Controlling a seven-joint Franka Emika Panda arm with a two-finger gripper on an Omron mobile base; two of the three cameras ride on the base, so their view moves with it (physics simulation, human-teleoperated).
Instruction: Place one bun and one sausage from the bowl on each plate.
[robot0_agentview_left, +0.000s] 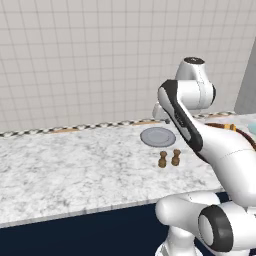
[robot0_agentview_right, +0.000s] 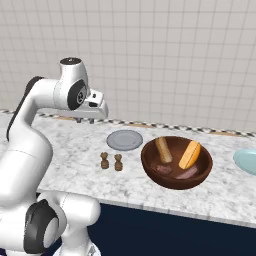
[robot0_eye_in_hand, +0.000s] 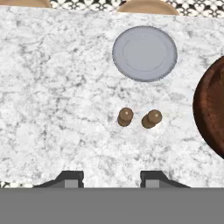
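The gripper (robot0_eye_in_hand: 112, 178), empty with its jaws wide open, was held high above the counter (robot0_eye_in_hand: 52, 109); the bowl (robot0_agentview_right: 176, 161) lay well off to its right

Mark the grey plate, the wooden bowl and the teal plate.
grey plate (robot0_eye_in_hand: 145, 53): hand view, flat centre.
wooden bowl (robot0_agentview_right: 150, 168): right base view, left outer wall.
teal plate (robot0_agentview_right: 247, 161): right base view, the part visible at the picture's right edge.
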